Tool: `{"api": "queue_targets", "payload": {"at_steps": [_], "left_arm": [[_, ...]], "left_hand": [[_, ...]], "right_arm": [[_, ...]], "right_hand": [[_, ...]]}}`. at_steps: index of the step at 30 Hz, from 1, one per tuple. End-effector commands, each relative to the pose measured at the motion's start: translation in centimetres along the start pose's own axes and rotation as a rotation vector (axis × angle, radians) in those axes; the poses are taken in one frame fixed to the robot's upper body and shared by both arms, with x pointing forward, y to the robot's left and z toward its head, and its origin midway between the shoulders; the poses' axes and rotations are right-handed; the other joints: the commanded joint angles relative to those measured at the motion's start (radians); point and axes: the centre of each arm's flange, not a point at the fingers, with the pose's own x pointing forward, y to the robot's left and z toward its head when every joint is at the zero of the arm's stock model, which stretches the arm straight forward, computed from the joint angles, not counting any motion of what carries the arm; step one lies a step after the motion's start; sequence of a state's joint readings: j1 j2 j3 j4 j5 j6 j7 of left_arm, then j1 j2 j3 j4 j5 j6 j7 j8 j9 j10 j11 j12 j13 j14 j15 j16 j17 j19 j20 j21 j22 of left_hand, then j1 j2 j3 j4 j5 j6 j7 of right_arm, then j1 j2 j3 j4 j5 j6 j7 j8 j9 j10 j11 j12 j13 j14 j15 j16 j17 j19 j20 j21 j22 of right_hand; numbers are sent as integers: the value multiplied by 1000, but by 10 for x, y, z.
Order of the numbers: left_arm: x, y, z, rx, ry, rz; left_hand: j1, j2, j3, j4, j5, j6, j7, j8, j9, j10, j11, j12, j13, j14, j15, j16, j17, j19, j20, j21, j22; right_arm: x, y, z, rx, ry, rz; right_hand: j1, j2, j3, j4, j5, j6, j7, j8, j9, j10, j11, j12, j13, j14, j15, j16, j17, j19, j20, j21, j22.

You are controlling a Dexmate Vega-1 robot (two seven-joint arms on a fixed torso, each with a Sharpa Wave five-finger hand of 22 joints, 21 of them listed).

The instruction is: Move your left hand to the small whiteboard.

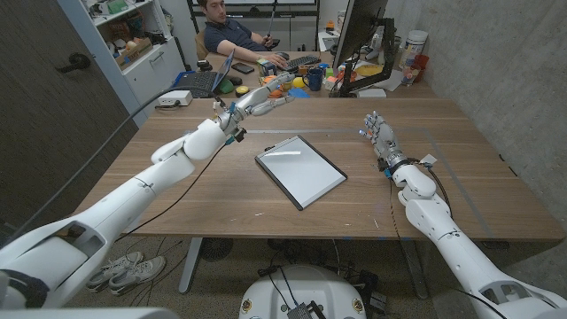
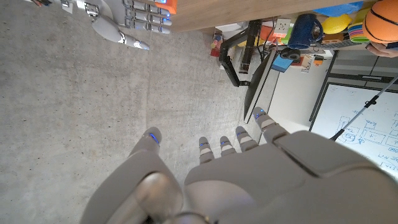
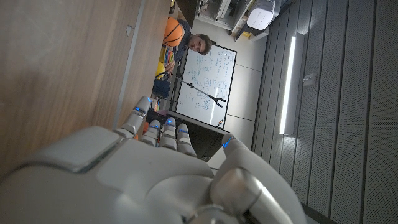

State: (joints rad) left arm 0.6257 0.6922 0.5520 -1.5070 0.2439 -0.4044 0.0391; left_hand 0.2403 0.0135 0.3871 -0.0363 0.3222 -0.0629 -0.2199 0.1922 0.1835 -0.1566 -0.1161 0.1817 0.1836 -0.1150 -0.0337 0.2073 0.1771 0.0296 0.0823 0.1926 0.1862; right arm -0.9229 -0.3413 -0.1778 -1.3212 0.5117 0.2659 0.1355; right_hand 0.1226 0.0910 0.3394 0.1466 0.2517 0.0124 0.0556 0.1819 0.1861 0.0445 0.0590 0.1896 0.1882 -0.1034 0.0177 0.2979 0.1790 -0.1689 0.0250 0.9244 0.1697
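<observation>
Your left hand (image 1: 263, 96) raised over the far left of the counter (image 1: 177, 199), apart from the small whiteboard (image 1: 300, 170).

The small whiteboard lies flat near the counter's middle, turned at an angle, with bare wood on every side of it. Your left hand is up near the far edge, fingers (image 2: 152, 138) spread and straight, holding nothing. Your right hand (image 1: 380, 135) stands at the right of the counter, fingers apart, also holding nothing. Beyond the far edge you see a monitor (image 1: 359, 35), a laptop (image 1: 202, 81), coloured clutter (image 1: 306, 81) and a seated person (image 1: 232, 34).
</observation>
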Motion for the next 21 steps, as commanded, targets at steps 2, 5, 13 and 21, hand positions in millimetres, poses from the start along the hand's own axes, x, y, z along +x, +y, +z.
{"api": "queue_targets", "payload": {"at_steps": [2, 5, 13, 21], "left_arm": [[5, -5, 10, 54, 8, -138], [6, -7, 11, 62, 10, -153], [9, -14, 14, 79, 25, -226], [13, -22, 18, 123, 45, -311]], "left_hand": [[18, -7, -4, -15, 1, -30, -3, -5, 5, -22, -7, -3, 3, -37, -19, -9, 2, -8, 9, 1, 0], [21, -13, -8, -19, -1, -39, -3, -7, 5, -30, -9, -4, 3, -45, -15, -11, 2, -9, 23, 0, -1], [29, -25, -21, -30, -3, -67, -3, -8, 5, -51, -5, -5, 3, -68, 3, -14, 3, -11, 74, 0, -2], [44, -58, -50, -50, -6, -103, -2, -6, 7, -80, -5, -6, 3, -52, 27, 0, 5, -9, 102, -1, -4]], "right_arm": [[-7, -1, -1, 3, 0, -11], [-8, -2, -1, 3, 1, -11], [-10, -3, 0, 4, -3, -15], [-12, -5, -2, 6, -1, -15]], "right_hand": [[-4, -8, -6, -1, 4, 0, 4, 8, 3, -1, 2, 5, 4, 3, 1, -2, 5, -44, 3, -2, 5], [-5, -9, -7, 0, 4, 0, 4, 8, 3, -1, 3, 5, 4, 3, 1, -3, 5, -44, 3, -2, 5], [-10, -10, -11, 1, 5, 0, 5, 8, 3, 0, 5, 5, 4, 4, 3, -4, 5, -42, 5, -5, 5], [-14, -12, -14, 3, 6, -1, 4, 8, 3, -1, 3, 5, 4, 5, 3, -4, 5, -41, 7, -8, 5]]}}
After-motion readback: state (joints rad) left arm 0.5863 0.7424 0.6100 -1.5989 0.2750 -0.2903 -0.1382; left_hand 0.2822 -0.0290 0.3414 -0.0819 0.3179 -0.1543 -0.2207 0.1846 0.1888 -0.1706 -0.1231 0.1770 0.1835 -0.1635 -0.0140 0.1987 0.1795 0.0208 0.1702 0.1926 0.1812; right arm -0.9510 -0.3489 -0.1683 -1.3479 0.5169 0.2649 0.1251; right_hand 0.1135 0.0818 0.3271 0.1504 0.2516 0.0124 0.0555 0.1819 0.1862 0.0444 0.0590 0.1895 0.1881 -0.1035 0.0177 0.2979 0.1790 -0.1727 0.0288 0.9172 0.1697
